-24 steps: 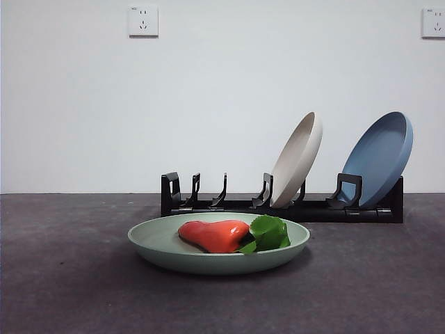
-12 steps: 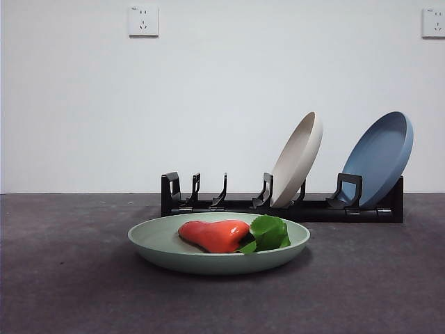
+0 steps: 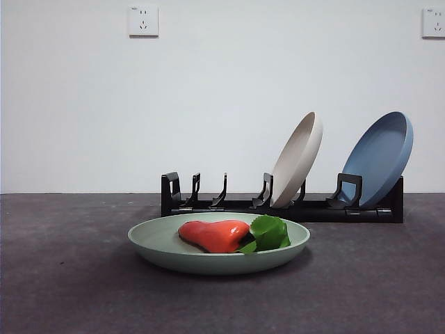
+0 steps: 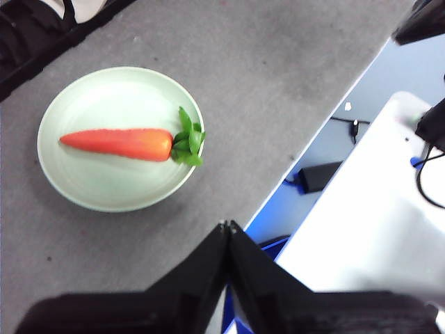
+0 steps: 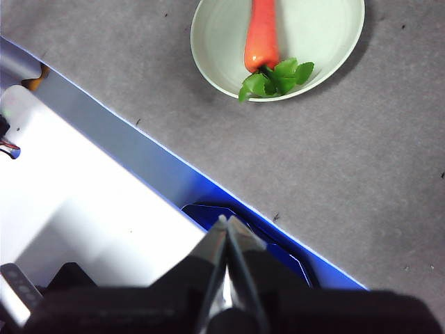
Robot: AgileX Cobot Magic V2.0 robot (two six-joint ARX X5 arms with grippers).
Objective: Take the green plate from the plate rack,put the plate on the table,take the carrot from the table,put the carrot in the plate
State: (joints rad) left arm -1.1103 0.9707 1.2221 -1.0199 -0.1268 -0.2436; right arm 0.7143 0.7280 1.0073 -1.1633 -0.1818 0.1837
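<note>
Hands are both pressed together and empty: the left hand (image 4: 227, 226) and right hand (image 5: 225, 221) hang over the tabletop's (image 3: 62, 278) edge, clear of the green plate (image 3: 160, 243). Carrot (image 3: 214, 235) lies in that plate. The front view shows the plate rack (image 3: 229, 206) holding the beige plate (image 3: 297, 160) and blue plate (image 3: 380, 156).

Plain white wall (image 3: 222, 104), two wall sockets (image 3: 143, 21), possibly a white desk (image 4: 375, 229) nearby
</note>
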